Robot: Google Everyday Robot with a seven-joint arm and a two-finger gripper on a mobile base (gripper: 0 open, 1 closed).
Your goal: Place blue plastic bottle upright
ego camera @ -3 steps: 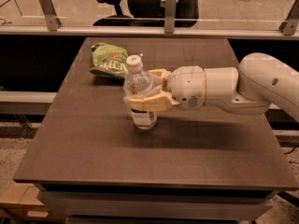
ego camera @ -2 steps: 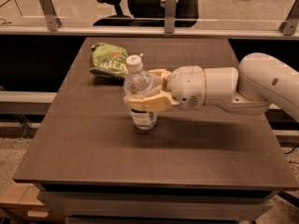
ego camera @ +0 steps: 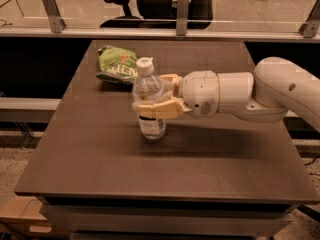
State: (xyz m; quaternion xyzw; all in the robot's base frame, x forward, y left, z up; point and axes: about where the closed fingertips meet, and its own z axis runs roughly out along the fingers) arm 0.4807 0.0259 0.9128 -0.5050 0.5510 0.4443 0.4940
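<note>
Blue plastic bottle (ego camera: pixel 148 87) stands upright, white cap on top, a little left of the middle of the tabletop and closer to the far edge than the near one. Its base looks set down on the table (ego camera: pixel 100 174), with a faint shadow spreading right under it; whether the full weight rests there or the base hangs a hair above the surface cannot be settled from this angle. Gripper (ego camera: pixel 152 100) reaches in from the right edge, its tan fingers pinching the bottle about the waist, one across the near side and the other behind. Judgement: the righting itself appears done. What remains is to let go without tipping the bottle and to draw the arm (ego camera: pixel 250 91) back toward the right edge. Green snack bag (ego camera: pixel 117 66) lies near the far-left corner, just behind the bottle and apart from it. Hidden or unclear: the near finger covers the upper part of the label, and the print on the part showing below it cannot be read; the far finger is mostly screened by the bottle; the arm runs out past the right edge, so its base is unseen. Liquid level inside the bottle cannot be made out.
</note>
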